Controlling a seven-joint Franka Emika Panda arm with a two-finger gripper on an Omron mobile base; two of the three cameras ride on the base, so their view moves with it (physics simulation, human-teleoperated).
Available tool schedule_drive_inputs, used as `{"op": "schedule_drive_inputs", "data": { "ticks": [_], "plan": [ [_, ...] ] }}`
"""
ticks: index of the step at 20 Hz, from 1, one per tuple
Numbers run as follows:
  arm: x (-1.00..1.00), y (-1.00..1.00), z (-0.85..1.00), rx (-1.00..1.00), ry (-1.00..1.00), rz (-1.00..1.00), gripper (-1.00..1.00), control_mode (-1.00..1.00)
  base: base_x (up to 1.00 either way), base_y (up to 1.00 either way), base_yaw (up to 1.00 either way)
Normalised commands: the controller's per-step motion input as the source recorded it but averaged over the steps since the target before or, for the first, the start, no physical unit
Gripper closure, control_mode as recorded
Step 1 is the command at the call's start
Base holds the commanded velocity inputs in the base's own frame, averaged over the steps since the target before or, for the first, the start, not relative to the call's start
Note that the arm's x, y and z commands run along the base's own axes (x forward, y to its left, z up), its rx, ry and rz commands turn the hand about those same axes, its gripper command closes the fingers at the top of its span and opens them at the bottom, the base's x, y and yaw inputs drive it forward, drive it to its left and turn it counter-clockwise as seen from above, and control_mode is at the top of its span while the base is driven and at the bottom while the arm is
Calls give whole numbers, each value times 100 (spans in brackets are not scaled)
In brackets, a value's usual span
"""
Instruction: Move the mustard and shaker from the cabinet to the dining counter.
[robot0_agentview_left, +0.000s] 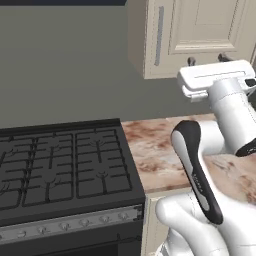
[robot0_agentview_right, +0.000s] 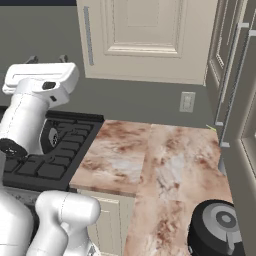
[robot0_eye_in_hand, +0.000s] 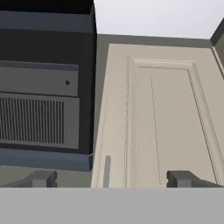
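my claw (robot0_eye_in_hand: 111, 178) is released, fingers spread wide, grasping nothing. straight ahead of it the cabinet (robot0_eye_in_hand: 166, 118) stands with its door closed, the long metal handle (robot0_eye_in_hand: 107, 169) low between my fingertips. the mustard and shaker are hidden, presumably behind that door. i judge the handle stiff and smooth, best pinched mid-length. the bottle should be light, slick plastic, taken around its body; the shaker small, rigid, gripped low. the marbled desk (robot0_agentview_left: 150, 150) lies below my claw.
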Motion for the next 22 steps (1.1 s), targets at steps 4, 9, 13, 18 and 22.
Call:
{"op": "schedule_drive_inputs", "data": {
  "ticks": [4,9,13,18,22],
  "plan": [
    [29,0,3,0,0,0,-100,-100,0,0,0],
    [33,0,0,0,0,0,-100,-100,0,0,0],
    [39,0,0,0,0,0,-100,-100,0,0,0],
    [40,0,0,0,0,0,-100,-100,0,0,0],
    [39,0,0,0,0,0,-100,-100,0,0,0]
  ]
}}
